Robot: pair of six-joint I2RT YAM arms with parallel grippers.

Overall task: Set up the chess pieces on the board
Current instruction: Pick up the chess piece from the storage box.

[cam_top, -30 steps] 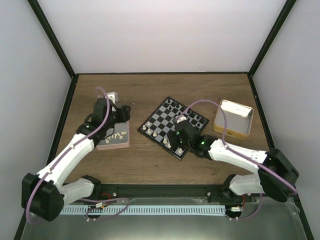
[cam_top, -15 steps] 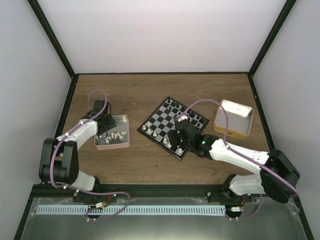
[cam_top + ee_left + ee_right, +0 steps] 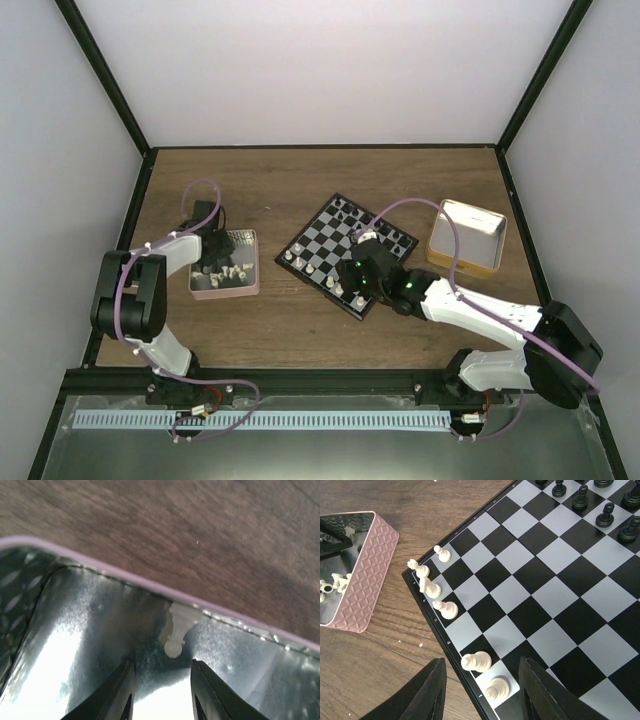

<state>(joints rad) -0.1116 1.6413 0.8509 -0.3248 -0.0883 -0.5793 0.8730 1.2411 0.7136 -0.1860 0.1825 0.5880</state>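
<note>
Left gripper fingers parted inside pink square tray, fallen cream-white pawn just ahead, right gripper parted above black-and-grey checked chessboard

Place: a robot lab test cell.
Walls: plain white panels in black frame bars, beyond the left gripper and right gripper and out to either side.
Surface: wood-grain table under both.
Mount: metal rail behind them, with a slotted cable duct.

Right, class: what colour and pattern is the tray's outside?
Pink, diamond-quilted tray; right wrist view shows it best.
</note>
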